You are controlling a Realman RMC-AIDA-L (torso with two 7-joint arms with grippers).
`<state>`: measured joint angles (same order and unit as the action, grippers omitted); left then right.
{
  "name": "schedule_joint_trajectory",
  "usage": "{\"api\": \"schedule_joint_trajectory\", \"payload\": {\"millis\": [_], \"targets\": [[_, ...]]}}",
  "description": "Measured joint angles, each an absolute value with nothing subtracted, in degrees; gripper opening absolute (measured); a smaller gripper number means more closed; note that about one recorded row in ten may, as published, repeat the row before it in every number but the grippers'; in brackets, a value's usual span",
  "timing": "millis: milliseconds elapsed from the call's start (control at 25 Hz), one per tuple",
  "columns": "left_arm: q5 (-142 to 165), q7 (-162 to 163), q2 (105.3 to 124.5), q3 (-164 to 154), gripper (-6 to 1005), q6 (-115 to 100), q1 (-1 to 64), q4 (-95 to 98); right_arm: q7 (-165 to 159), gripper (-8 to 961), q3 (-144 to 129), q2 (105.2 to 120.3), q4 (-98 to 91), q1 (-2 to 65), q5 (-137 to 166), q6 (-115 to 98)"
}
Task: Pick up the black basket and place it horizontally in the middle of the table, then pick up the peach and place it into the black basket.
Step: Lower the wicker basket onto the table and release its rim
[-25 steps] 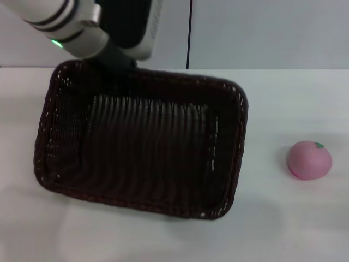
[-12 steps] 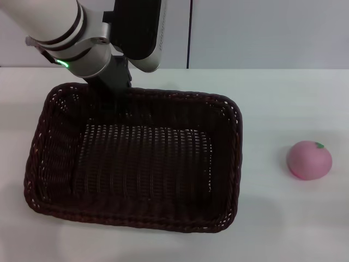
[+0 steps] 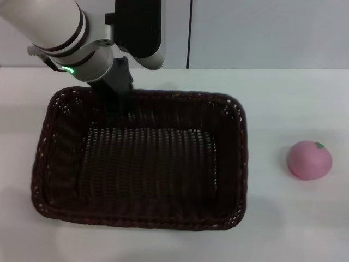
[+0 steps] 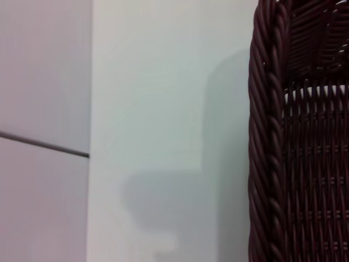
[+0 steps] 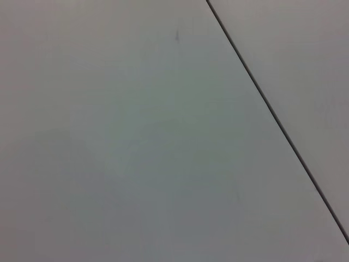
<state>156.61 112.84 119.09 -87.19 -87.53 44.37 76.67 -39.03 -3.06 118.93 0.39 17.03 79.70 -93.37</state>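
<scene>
You had the black basket [image 3: 142, 161] lying flatter on the desk [image 3: 283, 103] than a second before; left hand [image 3: 121, 90] at its far rim, grip unreadable; peach [image 3: 310, 159] unmoved.

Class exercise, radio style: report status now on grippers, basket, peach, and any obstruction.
Left gripper at black basket far rim. Basket sits flat on table, empty. Peach on table right of basket, apart. Nothing between them.

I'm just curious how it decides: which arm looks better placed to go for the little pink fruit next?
Probably the right. The small round pink peach lies on the robot's right, beside the dark woven wicker basket, while the left end effector is at the basket's far rim.
</scene>
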Motion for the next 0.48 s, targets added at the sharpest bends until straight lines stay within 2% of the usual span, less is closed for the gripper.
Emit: {"api": "schedule_joint_trajectory", "payload": {"millis": [480], "targets": [[155.5,114.7,118.93,-88.9,237,-84.3,41.8,79.5,-39.5,672,-3.8,118.91,0.2,16.4,79.9,-95.2]]}}
